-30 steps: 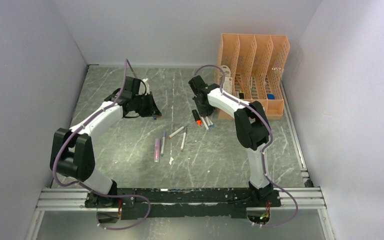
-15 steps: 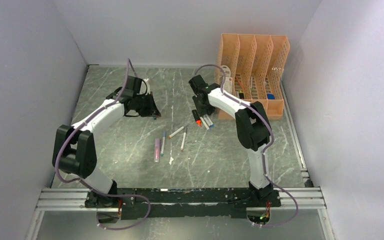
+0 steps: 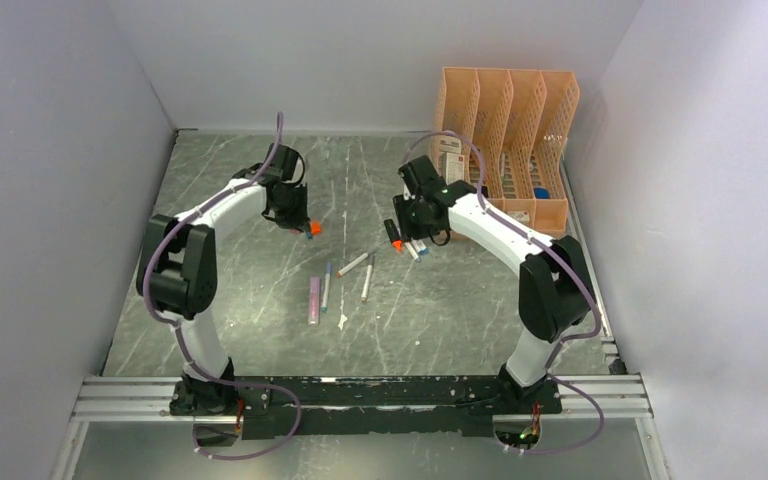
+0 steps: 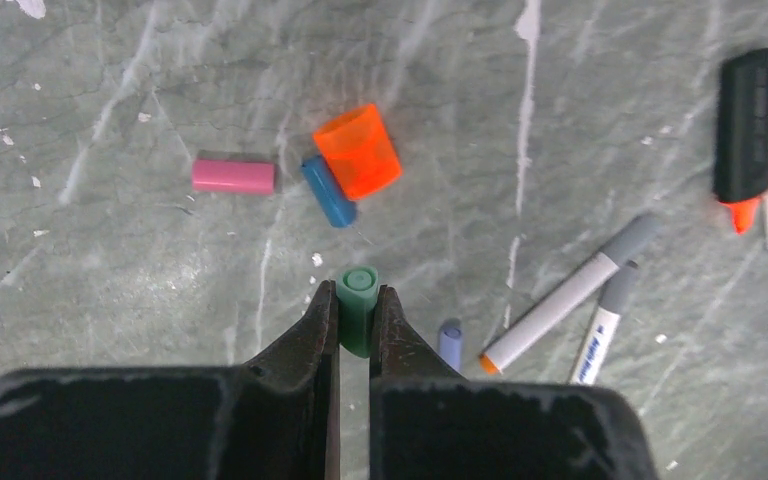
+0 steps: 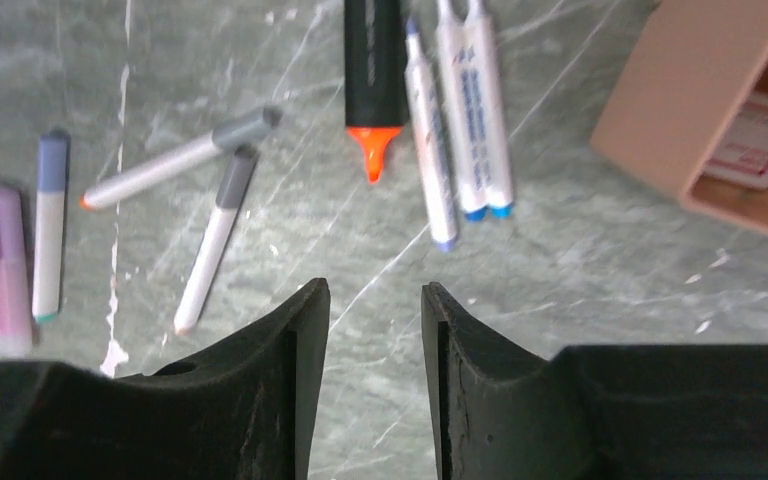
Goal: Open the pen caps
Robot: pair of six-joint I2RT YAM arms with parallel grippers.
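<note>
My left gripper (image 4: pixel 357 295) is shut on a small green pen cap (image 4: pixel 358 283), held above the table. Below it lie loose pen caps: pink (image 4: pixel 233 176), blue (image 4: pixel 328 191) and orange. My right gripper (image 5: pixel 375 300) stands open and empty just short of a row of pens: a black marker (image 5: pixel 373 60) with a bare orange tip and three white pens (image 5: pixel 460 110) with bare blue tips. Two grey-ended white pens (image 5: pixel 175 158) lie to the left, beside a purple highlighter (image 5: pixel 0 265) and a blue-capped pen (image 5: pixel 50 230). From above, the left gripper (image 3: pixel 295 222) hangs over the orange cap (image 3: pixel 314 229).
An orange mesh file organiser (image 3: pixel 505 140) stands at the back right, close behind the right gripper (image 3: pixel 412 222); its corner (image 5: pixel 700 110) shows in the right wrist view. White walls close in the marbled grey table (image 3: pixel 440 310) on three sides.
The right gripper's jaws have opened wider, and that arm's elbow has swung out to the right. The left arm's elbow has swung up and inward, with its gripper still shut.
</note>
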